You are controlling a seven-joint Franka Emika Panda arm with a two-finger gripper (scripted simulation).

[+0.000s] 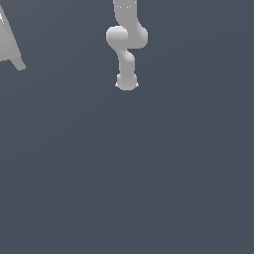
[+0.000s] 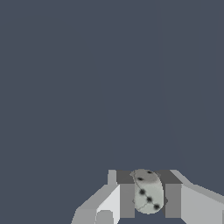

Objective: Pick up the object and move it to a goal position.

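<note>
In the wrist view, the gripper [image 2: 148, 197] was seen with its two grey fingers [image 2: 127, 200] pressed against opposite sides of the object [image 2: 148, 192], a small pale, rounded piece marked with dark spots. The object was held between the fingers, touching both, low in the frame and right of centre. Nothing but a uniform dark grey-blue background [image 2: 87, 87] was shown behind it.

In the exterior view, the white arm [image 1: 126, 39] was seen descending from the top centre of the frame, and the gripper [image 1: 126, 85] was located at its lower end. At that scale the object could not be distinguished. A pale grey shape [image 1: 10, 42] was cut off at the upper left edge; its identity could not be determined.
</note>
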